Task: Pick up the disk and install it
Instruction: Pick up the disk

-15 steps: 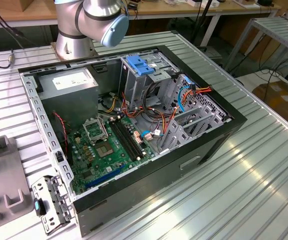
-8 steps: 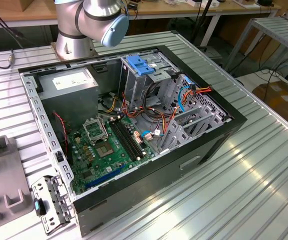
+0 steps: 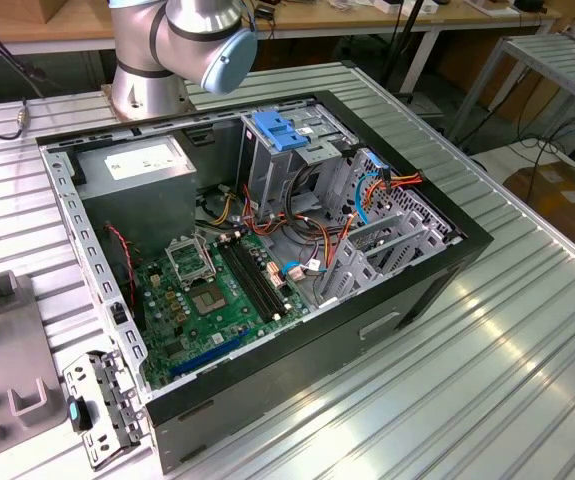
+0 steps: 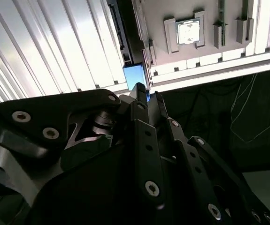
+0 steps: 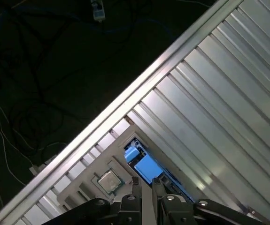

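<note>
The pincer (image 4: pixel 147 96) is matt black with silver screw heads. Just beyond it lies a bright blue part (image 5: pixel 149 168); beside that the tabletop (image 5: pixel 219 108) is silvery, ribbed in parallel stripes. The motherboard (image 3: pixel 202 300) is green, its case (image 3: pixel 267 385) black, the latch plate (image 3: pixel 279 130) blue.

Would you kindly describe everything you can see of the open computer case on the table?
The computer case is a black tower lying on its side on the metal table, side panel off, inside facing up. Its inner frame looks like bare grey sheet metal. Inside sit a green motherboard, a grey power supply with a white sticker, a drive cage topped by a blue plastic latch plate, and red, yellow and orange cables. The arm's base stands near its power-supply end.
</note>
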### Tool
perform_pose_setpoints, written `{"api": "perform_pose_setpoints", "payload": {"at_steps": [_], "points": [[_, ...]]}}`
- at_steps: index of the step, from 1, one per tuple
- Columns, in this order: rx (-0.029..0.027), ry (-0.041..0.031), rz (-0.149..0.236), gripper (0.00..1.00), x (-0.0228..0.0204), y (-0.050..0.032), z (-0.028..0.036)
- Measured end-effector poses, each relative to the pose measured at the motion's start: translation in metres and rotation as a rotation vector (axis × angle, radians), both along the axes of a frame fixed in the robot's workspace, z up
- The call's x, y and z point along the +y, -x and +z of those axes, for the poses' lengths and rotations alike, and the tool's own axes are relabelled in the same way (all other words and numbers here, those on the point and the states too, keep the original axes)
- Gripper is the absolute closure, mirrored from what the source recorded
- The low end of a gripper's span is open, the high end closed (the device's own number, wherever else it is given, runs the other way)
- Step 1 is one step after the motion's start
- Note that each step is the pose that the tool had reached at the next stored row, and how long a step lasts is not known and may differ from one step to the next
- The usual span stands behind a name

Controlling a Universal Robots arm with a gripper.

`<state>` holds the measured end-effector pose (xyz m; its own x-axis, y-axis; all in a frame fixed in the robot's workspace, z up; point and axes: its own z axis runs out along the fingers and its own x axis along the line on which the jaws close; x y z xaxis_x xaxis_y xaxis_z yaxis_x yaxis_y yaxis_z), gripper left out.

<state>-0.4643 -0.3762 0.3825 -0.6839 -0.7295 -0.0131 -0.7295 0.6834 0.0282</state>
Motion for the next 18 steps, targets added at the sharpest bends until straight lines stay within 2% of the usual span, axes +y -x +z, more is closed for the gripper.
{"api": "perform_pose_setpoints", "payload": {"at_steps": [1, 2, 3, 4, 9, 14, 15, 16, 18], "points": [[0.0, 0.0011, 0.018, 0.75, 0.0, 0.0, -0.0006], [-0.0001, 0.0022, 0.039, 0.69, 0.0, -0.0001, -0.0013], [-0.0001, 0.0043, 0.064, 0.69, 0.0, -0.0003, -0.0023], [-0.0002, 0.0058, 0.074, 0.62, 0.0, -0.0006, -0.0029], [-0.0002, 0.014, 0.141, 0.62, 0.0001, -0.0022, -0.0074], [-0.0009, 0.0177, 0.237, 0.62, 0.0001, -0.0026, -0.0112], [-0.0012, 0.0182, 0.257, 0.61, 0.0001, -0.0026, -0.0118], [-0.0015, 0.0187, 0.275, 0.55, 0.0001, -0.0026, -0.0123], [-0.0023, 0.0198, 0.318, 0.55, 0.0001, -0.0026, -0.0135]]}}
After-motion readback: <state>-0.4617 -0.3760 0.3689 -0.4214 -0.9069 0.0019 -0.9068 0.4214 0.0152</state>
